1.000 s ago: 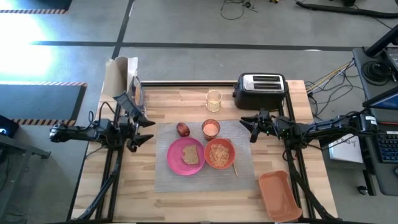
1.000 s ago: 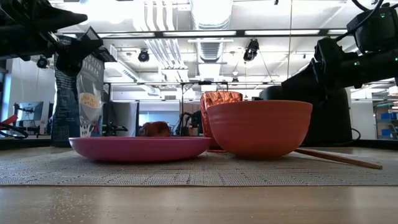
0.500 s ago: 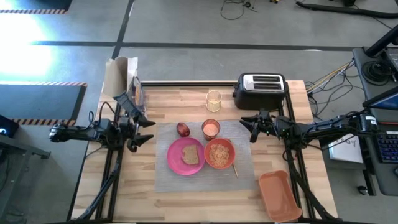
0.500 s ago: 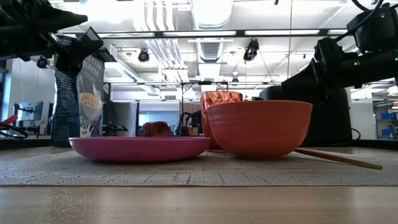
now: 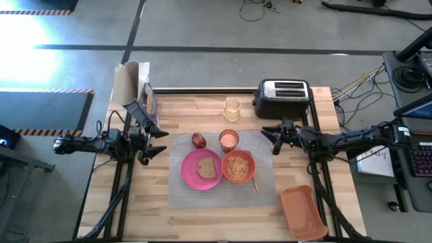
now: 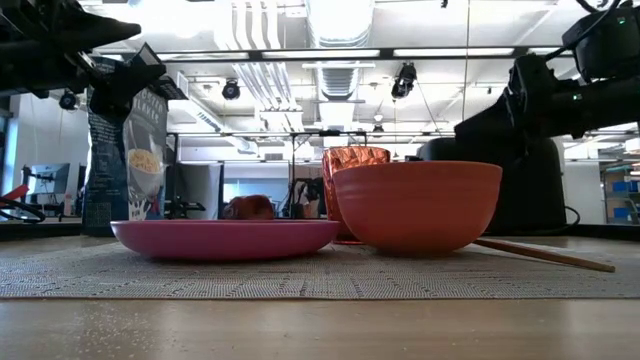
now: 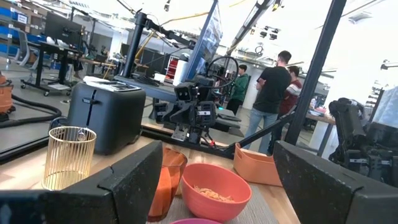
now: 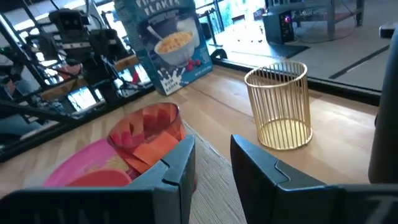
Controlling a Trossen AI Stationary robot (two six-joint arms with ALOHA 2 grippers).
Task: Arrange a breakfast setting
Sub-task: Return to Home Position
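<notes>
Wooden table (image 5: 202, 217): mat (image 5: 270, 196) holds plate (image 5: 192, 177), bowl (image 5: 237, 167), cup (image 5: 229, 140). Left gripper (image 5: 164, 142) beside mat, spread wide, empty; right gripper (image 5: 267, 140) (opposite side) narrowly parted, empty.

An orange bowl (image 7: 215, 188) sits just beside an orange cup (image 7: 170, 173); farther off stand a wire cup (image 7: 67, 157) and black toaster (image 7: 106, 116).

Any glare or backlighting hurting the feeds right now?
High view: glare only on the floor, upper left; placemat evenly lit. Low view: ceiling lights backlight the scene, yet orange bowl is well lit. Left wrist view: background washed out bright.
</notes>
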